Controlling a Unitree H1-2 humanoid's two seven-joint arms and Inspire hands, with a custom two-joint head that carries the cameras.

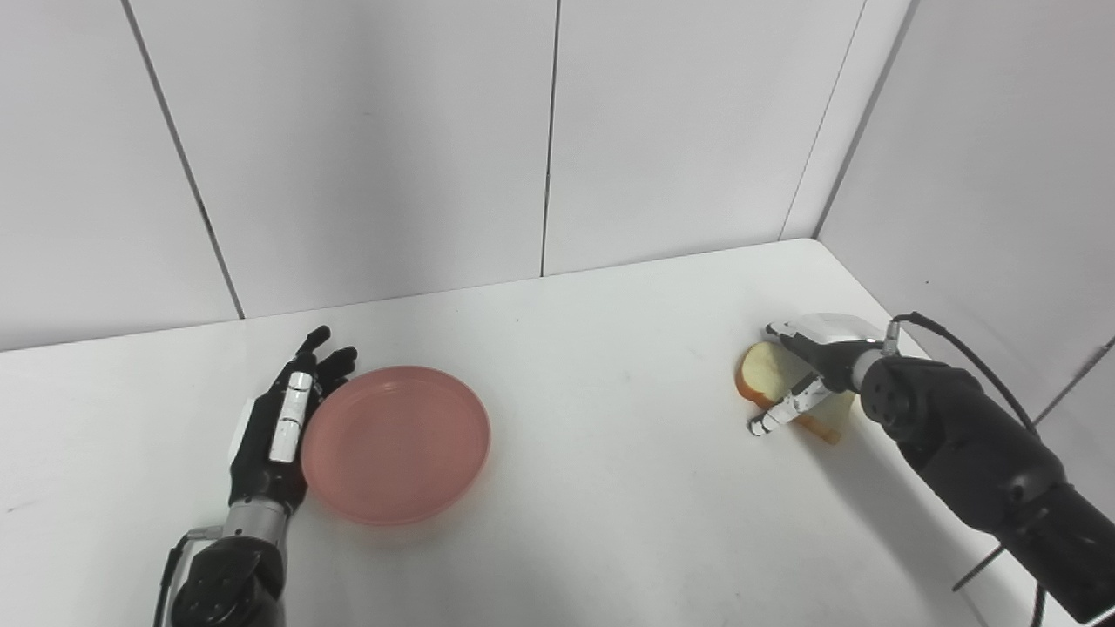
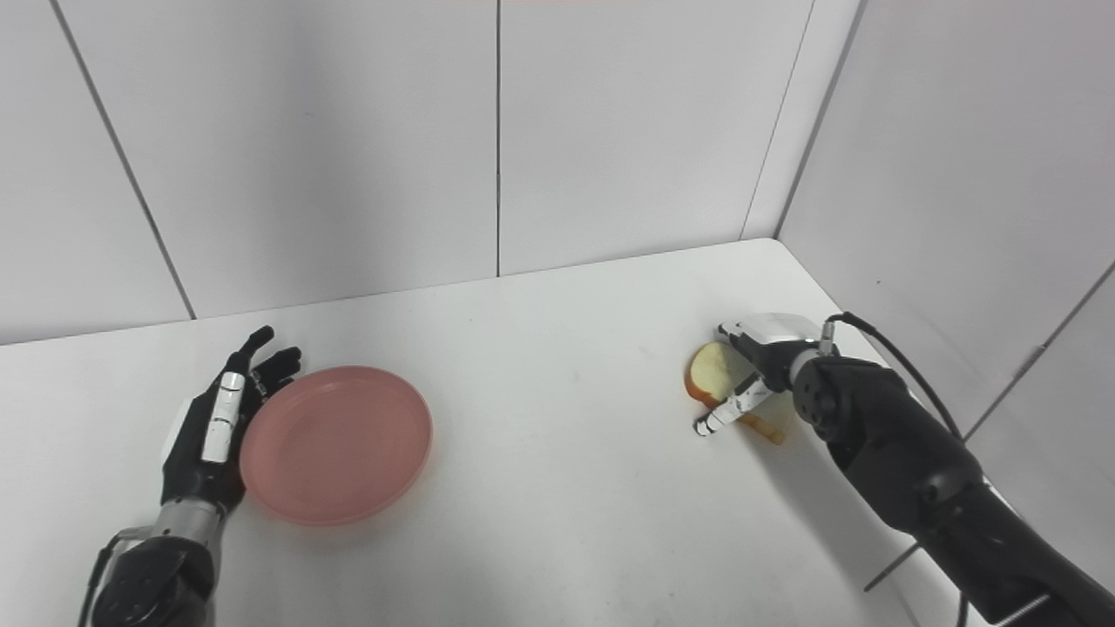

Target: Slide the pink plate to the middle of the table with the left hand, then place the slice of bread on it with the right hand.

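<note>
Flanking the pink plate point(image 1: 396, 444), left hand point(image 1: 277, 427) rests open.

On the tabletop point(image 1: 610, 366), the plate point(image 1: 396, 444) lies left of the middle, with the left hand point(image 1: 279, 427) flat against its left rim. Well apart, near the right edge, the slice of bread point(image 1: 771, 370) lies partly under the right hand point(image 1: 810, 370). Walls stand behind and right.

Pink plate point(image 1: 396, 444) left, bread point(image 1: 766, 370) right
</note>
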